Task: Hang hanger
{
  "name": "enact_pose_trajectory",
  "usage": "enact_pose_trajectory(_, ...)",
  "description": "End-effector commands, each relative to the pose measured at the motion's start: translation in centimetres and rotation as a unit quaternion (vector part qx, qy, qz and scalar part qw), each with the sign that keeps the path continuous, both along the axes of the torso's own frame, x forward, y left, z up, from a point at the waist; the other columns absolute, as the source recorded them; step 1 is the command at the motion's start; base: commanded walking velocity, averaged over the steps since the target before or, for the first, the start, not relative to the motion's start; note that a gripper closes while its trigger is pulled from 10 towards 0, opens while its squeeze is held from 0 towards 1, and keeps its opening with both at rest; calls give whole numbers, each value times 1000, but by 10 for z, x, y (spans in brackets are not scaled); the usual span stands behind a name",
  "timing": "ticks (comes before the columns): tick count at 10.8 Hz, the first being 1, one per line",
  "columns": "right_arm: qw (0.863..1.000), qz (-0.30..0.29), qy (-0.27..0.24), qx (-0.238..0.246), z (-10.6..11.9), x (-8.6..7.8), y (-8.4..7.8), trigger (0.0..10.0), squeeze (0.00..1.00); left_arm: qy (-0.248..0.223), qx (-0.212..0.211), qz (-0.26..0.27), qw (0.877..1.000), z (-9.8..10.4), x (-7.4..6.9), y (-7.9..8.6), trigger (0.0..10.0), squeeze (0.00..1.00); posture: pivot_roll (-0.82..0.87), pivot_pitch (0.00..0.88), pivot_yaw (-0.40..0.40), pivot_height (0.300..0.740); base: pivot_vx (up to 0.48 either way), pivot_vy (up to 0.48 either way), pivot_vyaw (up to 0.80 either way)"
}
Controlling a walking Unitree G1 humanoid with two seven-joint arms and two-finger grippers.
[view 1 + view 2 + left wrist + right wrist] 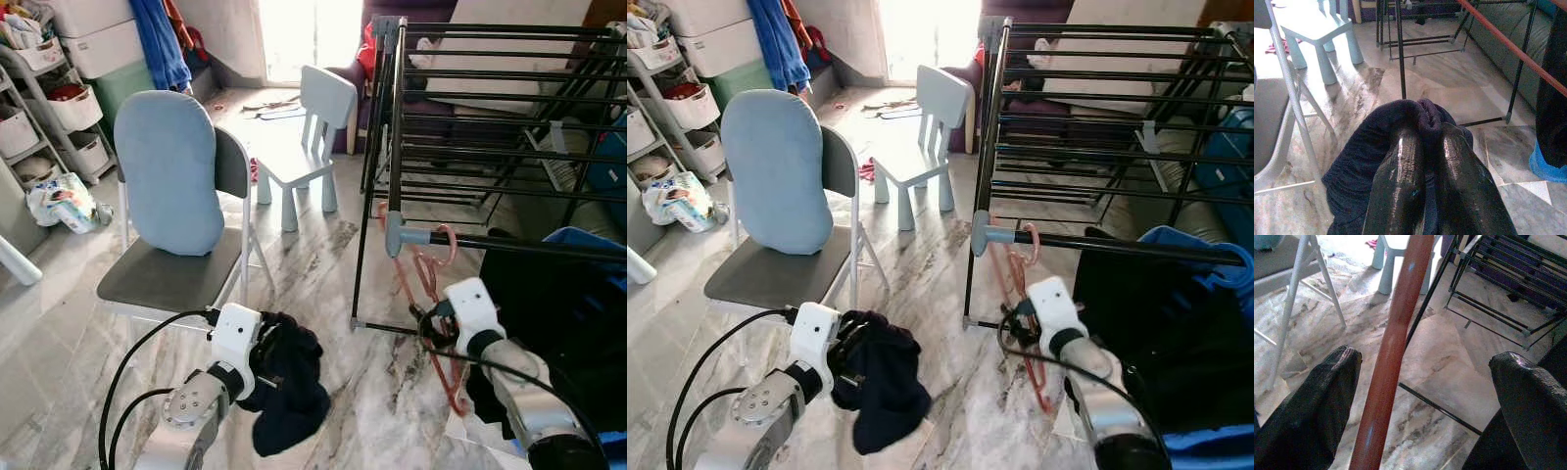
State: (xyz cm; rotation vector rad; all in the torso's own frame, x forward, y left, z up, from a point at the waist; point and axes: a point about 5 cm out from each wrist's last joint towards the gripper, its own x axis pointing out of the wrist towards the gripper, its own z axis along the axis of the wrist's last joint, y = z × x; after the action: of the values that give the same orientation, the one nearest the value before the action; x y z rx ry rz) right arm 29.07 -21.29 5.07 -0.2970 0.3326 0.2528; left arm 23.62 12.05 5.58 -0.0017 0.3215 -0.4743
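The pink hanger (431, 294) hangs by its hook over the black top rail (519, 245) of the drying rack (490, 108), right beside the grey corner joint (394, 233), with its triangular body dangling down toward the marble floor (323, 264). The right claw (427, 325) sits low beside the hanger's body; in the right wrist view its two black fingers (1308, 406) stand wide apart, released, with one reddish bar of the hanger (1393, 347) running between them and touching neither pad as far as can be seen. Dark clothing (558, 313) is heaped below the same rail to the robot's right, with something blue (1205, 255) beside it. The left claw (1432, 142) is held low on the robot's left, clenched on a dark navy garment (289, 377); the left wrist view shows the two fingers (1400, 186) pressed close together with the cloth bunched over their tips, and the rest of it hangs loosely below the claw above the floor. Just behind the left arm stands a grey folding chair (176, 274) with a pale blue cushion (168, 166) leaning upright against its backrest. Farther back is a small light blue child's chair (304, 137), and along the left wall are shelves with bins (59, 108) and a plastic bag (64, 204) on the floor.
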Motion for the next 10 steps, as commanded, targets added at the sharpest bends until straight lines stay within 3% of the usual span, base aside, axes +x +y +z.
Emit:
enact_pose_trajectory(1,1000,3,5,16,0,2,2,10000,0,-21,2,-3,1000,7,4,0,10000,0,-101,0,33,740,0,0,0)
enact_pose_trajectory(2,1000,3,20,18,-4,1,3,6980,0,-20,2,-4,1000,7,3,0,10000,0,-101,0,33,740,0,0,0)
enact_pose_trajectory(3,1000,-4,15,24,-3,3,2,0,0,-19,2,-5,1000,7,3,-1,10000,0,-101,0,32,740,0,0,0)
enact_pose_trajectory(5,999,16,20,45,-2,6,8,0,0,-17,2,-7,1000,6,3,-2,10000,0,-99,0,27,740,0,0,0)
enact_pose_trajectory(10,999,-6,31,20,-10,5,4,0,0,-15,1,-5,1000,6,2,-3,10000,0,-98,0,27,740,0,0,0)
